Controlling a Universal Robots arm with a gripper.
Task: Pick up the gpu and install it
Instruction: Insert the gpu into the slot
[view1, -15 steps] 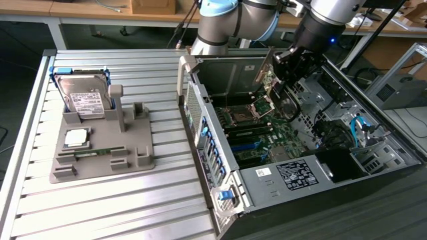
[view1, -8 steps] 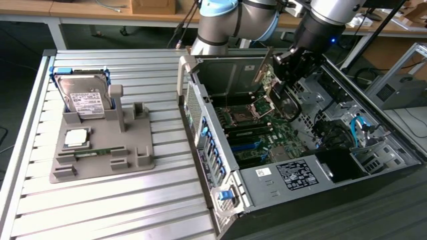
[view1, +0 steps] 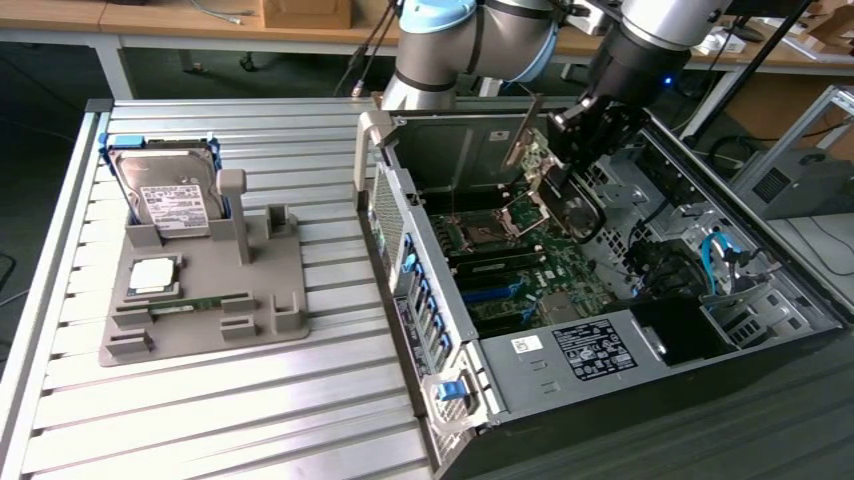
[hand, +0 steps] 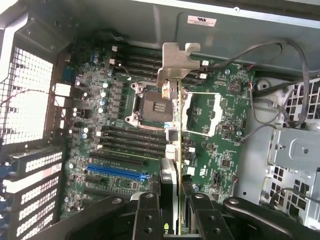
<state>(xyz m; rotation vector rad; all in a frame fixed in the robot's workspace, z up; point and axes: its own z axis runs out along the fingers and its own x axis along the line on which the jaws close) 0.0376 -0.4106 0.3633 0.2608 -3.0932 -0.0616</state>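
You are working over the open computer case (view1: 441, 300), whose walls are standing clear of the fingers (hand: 148, 220), well apart from the tabletop (view1: 267, 420). The motherboard (hand: 220, 150) is lying beyond the fingers, facing them.

The gpu (hand: 178, 130) is sitting edge-on between the fingers and running away from them toward the board. Its silver bracket (hand: 177, 62) is at the far end, lining up with the CPU socket (hand: 155, 102) rather than with a slot. The blue slot (hand: 117, 172) is lying off to one side of the fingers.

Judging from this, you are risking a strike on the socket area if the card is lowered here. The loose cables (hand: 280, 95) on the other side could snag the bracket. A long card held by one end could also be pivoting in the grip, so any tilt would jam its edge.

The fingers are partly closed, clamping the gpu by its two faces and touching nothing else.
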